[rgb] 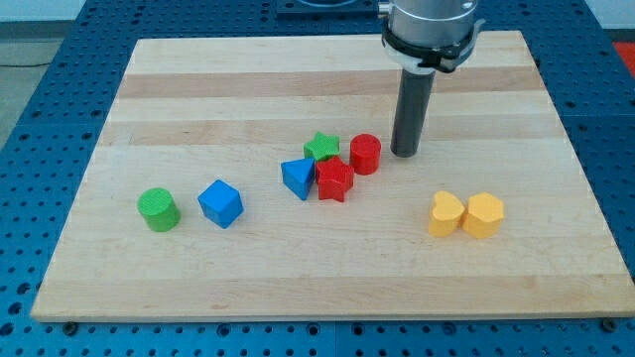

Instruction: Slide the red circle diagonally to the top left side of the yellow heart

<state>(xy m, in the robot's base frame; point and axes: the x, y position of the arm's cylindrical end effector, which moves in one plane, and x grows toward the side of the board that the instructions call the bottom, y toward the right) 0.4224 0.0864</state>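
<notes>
The red circle [365, 154] is a short red cylinder near the middle of the wooden board [198, 89]. The yellow heart [445, 214] lies toward the view's lower right, below and right of the red circle. My tip [404, 153] rests on the board just right of the red circle, a small gap between them. The rod rises straight up to the arm's grey end at the view's top.
A green star [320, 147], a red star [333, 179] and a blue triangle [297, 178] cluster just left of the red circle. A yellow hexagon [484, 215] touches the heart's right side. A blue cube [220, 203] and a green cylinder [158, 209] sit at the lower left.
</notes>
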